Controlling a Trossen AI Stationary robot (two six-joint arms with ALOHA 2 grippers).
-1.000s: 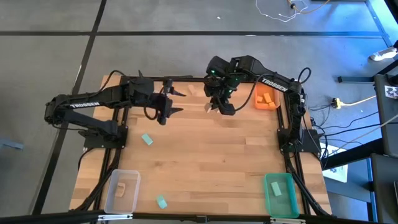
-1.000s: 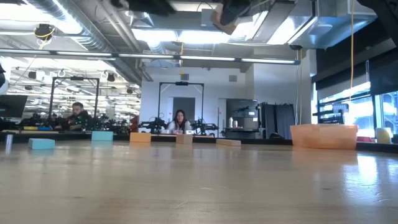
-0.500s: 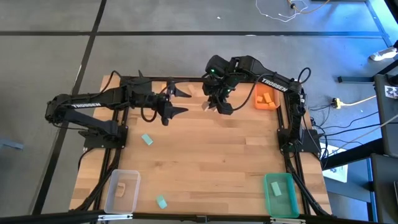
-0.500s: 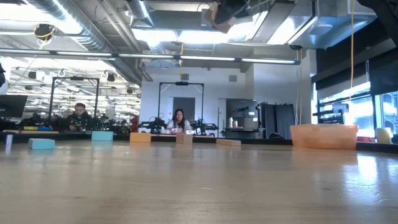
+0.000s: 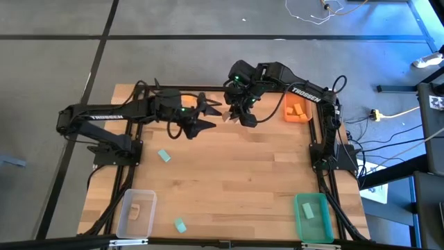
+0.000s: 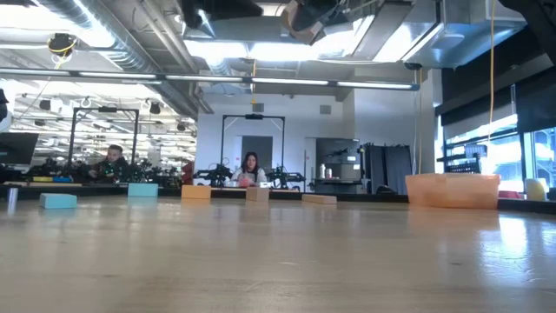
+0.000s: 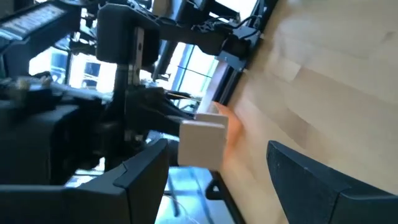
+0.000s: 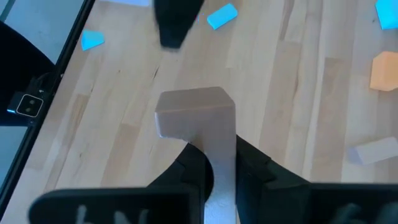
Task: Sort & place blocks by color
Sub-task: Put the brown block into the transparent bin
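My right gripper [image 5: 236, 117] is shut on a pale wood block [image 8: 196, 115] and hangs above the far middle of the table; the low view shows it at the top edge [image 6: 306, 16]. My left gripper [image 5: 206, 115] is open and level, just left of that block. In the left wrist view the block [image 7: 202, 143] shows ahead between its spread fingers, apart from them. Loose blocks lie flat on the table: teal ones [image 5: 164, 155] [image 5: 180, 225], and beyond the held block more teal [image 8: 222, 15], an orange one [image 8: 384, 70] and a pale one [image 8: 373, 149]. My right gripper pinches the pale wood block between its two fingers [image 8: 249, 165] by its rear end [image 8: 219, 168]. The free end [image 8: 193, 109] sticks out past the fingertips. The fingers slant down toward the table's left. The block is lifted clear of the table.
An orange bin [image 5: 297, 107] with orange blocks stands at the far right. A green bin [image 5: 313, 215] sits at the near right corner. A clear bin [image 5: 137, 212] with one pale block sits at the near left. The middle of the table is bare wood. People sit in the room beyond [image 6: 250, 169].
My left gripper has moved toward the table's right, closing in on the block held by my right gripper, and has stayed open. My right gripper has shifted slightly toward the left with the block.
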